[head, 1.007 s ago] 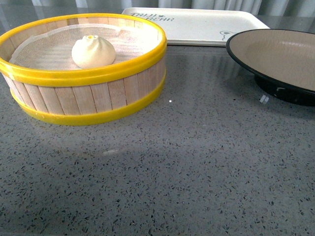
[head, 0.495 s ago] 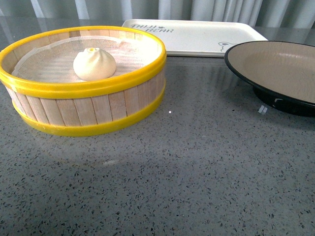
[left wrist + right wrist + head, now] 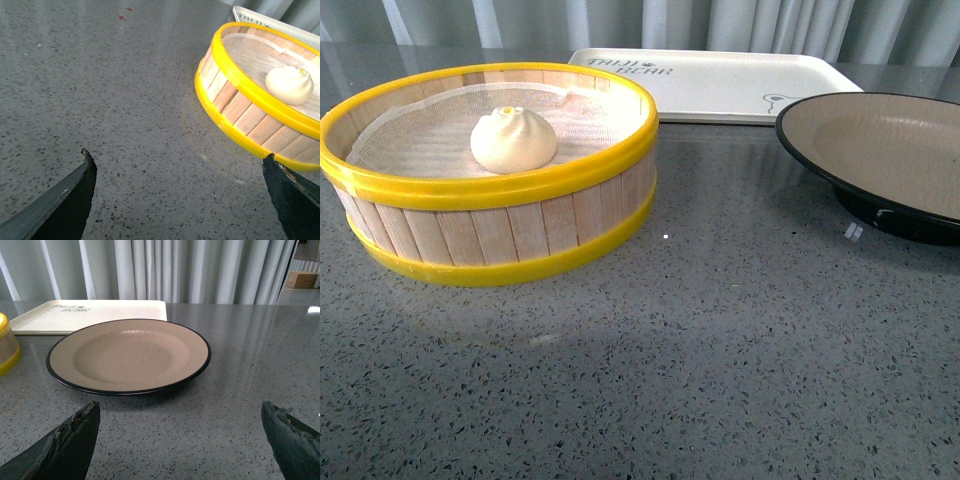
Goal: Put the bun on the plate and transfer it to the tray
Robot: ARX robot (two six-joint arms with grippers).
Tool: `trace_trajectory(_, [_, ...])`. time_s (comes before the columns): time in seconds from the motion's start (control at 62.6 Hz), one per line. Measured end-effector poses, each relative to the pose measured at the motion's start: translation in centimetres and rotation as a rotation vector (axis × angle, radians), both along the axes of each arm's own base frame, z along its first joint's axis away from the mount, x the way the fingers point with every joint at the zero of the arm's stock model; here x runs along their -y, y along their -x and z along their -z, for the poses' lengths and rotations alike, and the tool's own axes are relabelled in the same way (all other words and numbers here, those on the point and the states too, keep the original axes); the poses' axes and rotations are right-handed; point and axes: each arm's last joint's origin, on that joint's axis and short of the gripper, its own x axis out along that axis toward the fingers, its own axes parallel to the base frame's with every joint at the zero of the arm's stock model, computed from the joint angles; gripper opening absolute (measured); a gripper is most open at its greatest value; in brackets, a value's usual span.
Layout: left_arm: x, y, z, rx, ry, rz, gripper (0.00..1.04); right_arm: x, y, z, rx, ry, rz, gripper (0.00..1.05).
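The worktop (image 3: 720, 380) carries the tray (image 3: 720, 75), far beyond the right gripper (image 3: 180, 406). The steamer basket (image 3: 500, 235) sits ahead of the left gripper (image 3: 178, 155), and the empty plate (image 3: 125, 389) is nearer the right. The bun (image 3: 289, 85) lies inside the basket. Both grippers are spread wide, likely ready to grasp.

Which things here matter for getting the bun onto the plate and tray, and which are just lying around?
For the job: bun, sitting in the steamer basket; plate; tray.
Just lying about: cardboard box in the background.

The left gripper (image 3: 178, 155) and the right gripper (image 3: 180, 406) each hang with dark jaws spread wide apart, empty.
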Motion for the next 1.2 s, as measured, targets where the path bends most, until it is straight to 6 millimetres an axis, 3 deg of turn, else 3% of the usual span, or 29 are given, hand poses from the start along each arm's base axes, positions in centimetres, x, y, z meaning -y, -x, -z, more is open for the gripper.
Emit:
trace_trajectory(0.208, [1.2,-2.1,-1.5,0.043,-0.002,0.033,0.98,0.0,0.0,0.0,0.0,0.0,0.0,0.96])
trace_trajectory(0.384, [3.0,-5.6,-5.0,0.106,-0.01,0.104,0.98,0.0,0.0,0.0,0.0,0.0,0.0,0.96])
trace_trajectory(0.527, [6.3,-10.8,-9.1,0.078,-0.067,0.229,0.98,0.0,0.0,0.0,0.0,0.0,0.0,0.96])
trace_trajectory(0.591, [7.7,-12.9,-9.9,0.029,-0.1,0.262,0.98,0.0,0.0,0.0,0.0,0.0,0.0,0.96])
trace_trajectory(0.815, [10.8,-17.4,-9.5,-0.127,-0.173,0.335,0.98,0.0,0.0,0.0,0.0,0.0,0.0,0.96])
trace_trajectory(0.991, [12.3,-19.2,-8.6,-0.202,-0.231,0.339,0.98,0.0,0.0,0.0,0.0,0.0,0.0,0.96])
trace_trajectory(1.198, [12.5,-20.2,-7.5,-0.285,-0.268,0.301,0.98,0.0,0.0,0.0,0.0,0.0,0.0,0.96])
